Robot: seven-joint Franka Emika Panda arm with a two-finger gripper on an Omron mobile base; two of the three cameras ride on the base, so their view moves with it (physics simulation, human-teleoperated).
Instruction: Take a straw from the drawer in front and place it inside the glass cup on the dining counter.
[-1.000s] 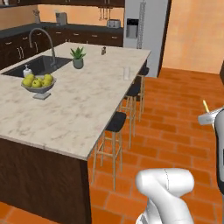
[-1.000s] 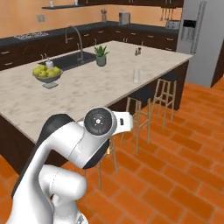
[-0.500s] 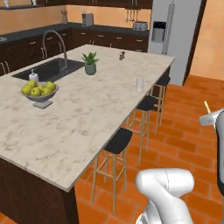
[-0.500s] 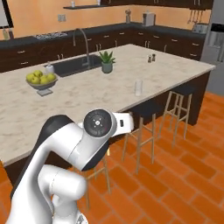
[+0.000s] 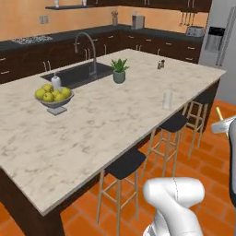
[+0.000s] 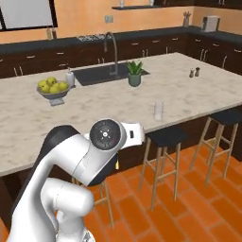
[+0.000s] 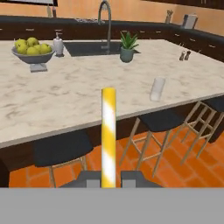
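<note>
The robot arm (image 6: pixel 71 189) is white, smooth and shiny, made of thick round tube parts. A dark grey band runs along the bend at about 10 o'clock in the right base view. At the elbow sits a round grey cap (image 6: pixel 105 134) with a small white dot in its middle. In the left base view another fat white joint (image 5: pixel 177 198) curves at 5 o'clock. The finger tips (image 7: pixel 131 178) are small, flat and dark grey.

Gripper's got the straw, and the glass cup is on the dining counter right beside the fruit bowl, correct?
Not quite. The gripper does hold the straw, but the glass cup stands alone near the stool-side edge of the dining counter, far from the fruit bowl by the sink, as the hand view shows.
</note>
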